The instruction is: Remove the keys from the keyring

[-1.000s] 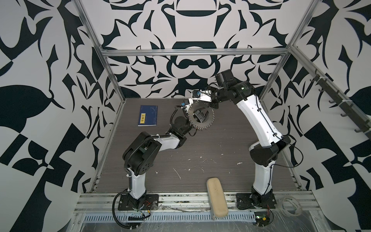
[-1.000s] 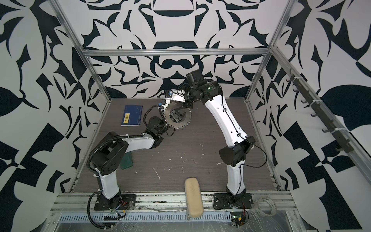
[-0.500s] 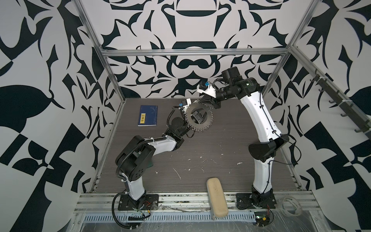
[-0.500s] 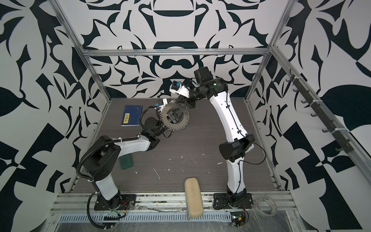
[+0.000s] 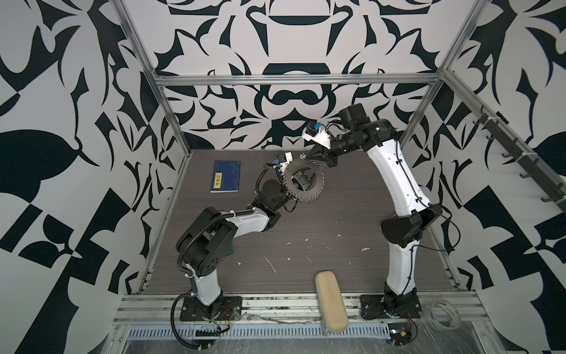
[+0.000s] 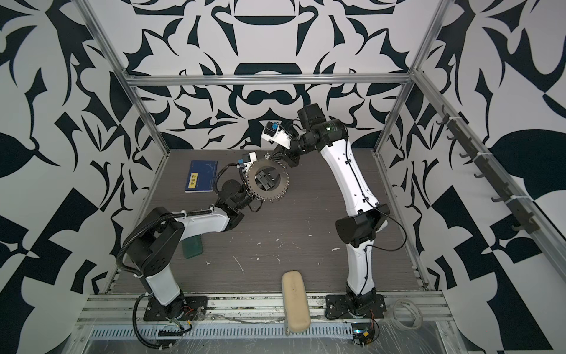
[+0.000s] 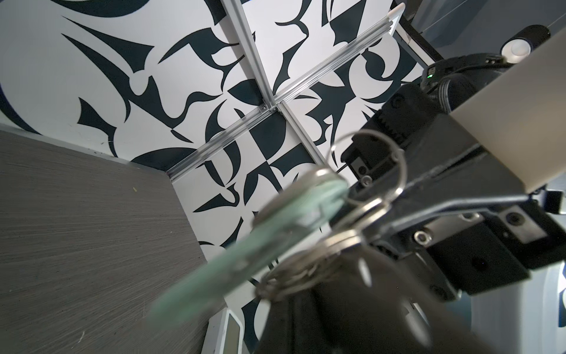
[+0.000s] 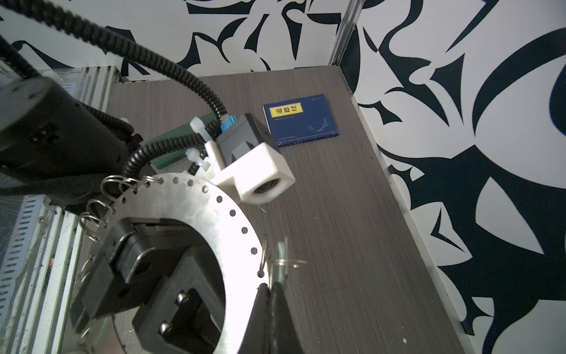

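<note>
The keyring (image 8: 183, 208), a flat silver hoop with holes punched round its rim, is held off the tabletop (image 5: 306, 245) above the far middle. The left hand (image 5: 301, 181) shows through the hoop's central opening. Its fingers are closed and it appears to carry the hoop, though the exact grip is hidden.

The right hand (image 8: 270, 289) meets the rim at about one o'clock in both top views. Its fingers are pressed together on the keys (image 8: 280, 263), a pale tag on a small split ring. That ring seems to be threaded through a rim hole, so this piece is not yet free.

As for progress, the right wrist view shows a run of rim holes standing bare, while in both top views small silver pieces fringe most of the rim. The job looks partly done, with most of it left. The white flecks on the tabletop are too small to identify.

A blue book (image 5: 225, 177) lies at about nine o'clock from the hoop, well apart from it. A beige case (image 5: 330, 302) sits at six o'clock, on the front edge.
</note>
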### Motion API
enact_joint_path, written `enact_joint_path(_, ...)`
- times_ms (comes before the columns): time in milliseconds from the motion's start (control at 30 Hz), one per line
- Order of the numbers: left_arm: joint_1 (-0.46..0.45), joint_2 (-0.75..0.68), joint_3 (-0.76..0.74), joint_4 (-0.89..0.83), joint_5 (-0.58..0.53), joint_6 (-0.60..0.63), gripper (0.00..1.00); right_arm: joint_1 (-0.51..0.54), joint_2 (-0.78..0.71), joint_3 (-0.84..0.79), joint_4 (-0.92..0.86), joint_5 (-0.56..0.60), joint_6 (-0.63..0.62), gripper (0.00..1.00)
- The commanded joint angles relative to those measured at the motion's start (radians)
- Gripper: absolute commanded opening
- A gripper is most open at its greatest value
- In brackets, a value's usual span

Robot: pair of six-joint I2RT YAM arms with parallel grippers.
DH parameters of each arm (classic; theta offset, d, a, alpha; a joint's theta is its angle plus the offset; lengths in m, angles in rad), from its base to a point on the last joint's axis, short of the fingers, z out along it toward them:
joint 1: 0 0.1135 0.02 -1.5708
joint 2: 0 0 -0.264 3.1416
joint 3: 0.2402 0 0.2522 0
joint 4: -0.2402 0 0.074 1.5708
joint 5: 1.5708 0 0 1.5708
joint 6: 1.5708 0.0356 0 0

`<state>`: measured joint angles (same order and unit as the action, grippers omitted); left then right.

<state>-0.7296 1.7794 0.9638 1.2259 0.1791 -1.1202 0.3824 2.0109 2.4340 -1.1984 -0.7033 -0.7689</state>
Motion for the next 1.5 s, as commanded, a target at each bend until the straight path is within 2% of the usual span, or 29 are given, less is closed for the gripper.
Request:
enact_joint_path(0, -0.015, -0.05, -0.032, 0.088, 0.035, 0.051, 0.04, -0.083, -0.1, -0.094, 0.294, 0.077, -0.012, 0.0)
enact_joint_path(33, -0.013, -0.048, -0.035, 0.085, 0.039, 0.064, 0.13, -0.082, -0.131, -0.141, 0.34, 0.05, -0.009, 0.0)
enact_joint_path(100, -0.005, -0.047, -0.045, 0.071, 0.037, 0.085, 0.26, -0.082, -0.183, -0.211, 0.404, 0.009, 0.006, 0.0)
enact_joint_path(367, 0.05, -0.056, -0.118, 0.06, 0.048, 0.196, 0.52, -0.082, -0.325, -0.362, 0.49, -0.095, 0.037, 0.0)
enact_joint_path(500, 0.091, -0.063, -0.185, 0.081, 0.047, 0.266, 0.56, -0.083, -0.397, -0.459, 0.575, -0.136, 0.079, 0.0)
enact_joint_path(733, 0.19, -0.05, -0.276, 0.129, 0.046, 0.357, 0.65, -0.082, -0.472, -0.536, 0.633, -0.191, 0.124, 0.0)
enact_joint_path(900, 0.27, -0.01, -0.241, 0.179, 0.081, 0.346, 0.67, -0.08, -0.533, -0.587, 0.655, -0.223, 0.151, 0.0)
enact_joint_path(1067, 0.328, -0.016, -0.187, 0.173, 0.127, 0.398, 0.66, -0.089, -0.587, -0.653, 0.628, -0.148, 0.081, 0.0)
enact_joint_path(1200, 0.361, -0.118, -0.171, 0.061, 0.233, 0.566, 0.65, -0.096, -0.593, -0.672, 0.533, -0.088, -0.008, 0.0)
enact_joint_path(1267, 0.369, -0.193, -0.152, -0.073, 0.304, 0.658, 0.64, -0.095, -0.601, -0.698, 0.525, -0.085, -0.018, 0.0)
enact_joint_path(1467, 0.37, -0.445, -0.085, -0.574, 0.545, 1.098, 0.66, -0.093, -0.66, -0.832, 0.584, -0.139, 0.012, 0.0)
